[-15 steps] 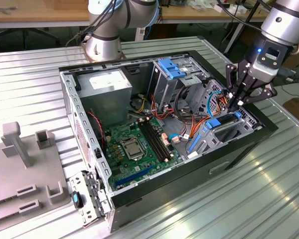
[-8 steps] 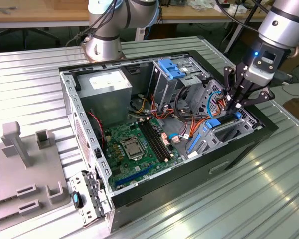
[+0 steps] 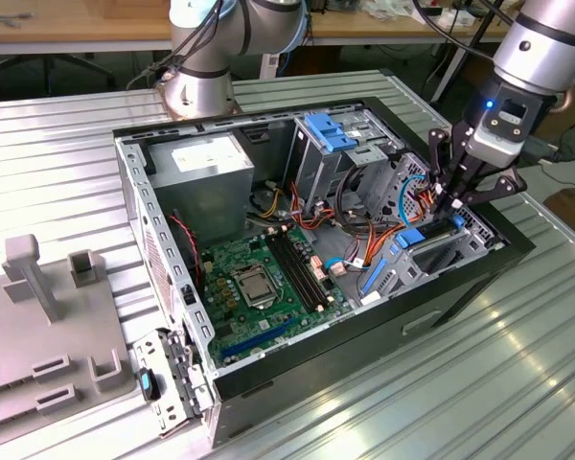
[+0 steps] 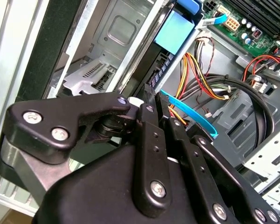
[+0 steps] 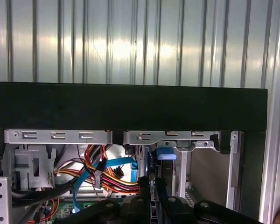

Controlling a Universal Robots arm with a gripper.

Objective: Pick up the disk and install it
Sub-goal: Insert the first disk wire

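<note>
My gripper (image 3: pixel 448 203) is pinched shut on the disk (image 3: pixel 433 251), which sits edge-up directly beneath my fingertips. Its long axis runs alongside the black case wall (image 5: pixel 130 105), at the exterior view's right.

One overview, two wrist close-ups.
The exterior view looks down at a slant, from well back, on the whole open computer case (image 3: pixel 144 230) and the ribbed table (image 3: pixel 479 383). Both wrist views sit just behind the gripper (image 3: pixel 448 203), peering past its black links into the case; both catch what seems the same orange-yellow cable bundle (image 4: pixel 189 70) (image 5: pixel 112 175).
</note>
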